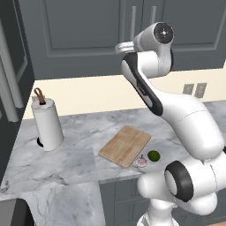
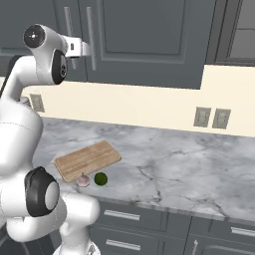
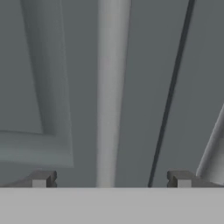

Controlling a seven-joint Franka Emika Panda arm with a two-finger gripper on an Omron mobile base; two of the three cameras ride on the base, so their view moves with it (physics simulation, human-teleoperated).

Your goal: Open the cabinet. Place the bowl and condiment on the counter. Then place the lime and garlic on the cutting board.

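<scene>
Two doors of the cabinet (image 1: 88,31) are shut, and the hand (image 3: 111,179) is raised close before the left door's silver handle (image 3: 111,87), its fingers (image 3: 41,178) spread wide with the bar between them, not touching. The hand view also shows the dark seam between the doors and part of the second handle at its right edge. Both base views show the surface (image 2: 169,159) below, with the board (image 2: 87,159) on it and the garlic (image 2: 83,180) and lime (image 2: 100,179) just beside the board's front edge. The left base view adds a paper towel roll (image 1: 47,123) at the left; both base views show wall outlets (image 2: 211,118).
</scene>
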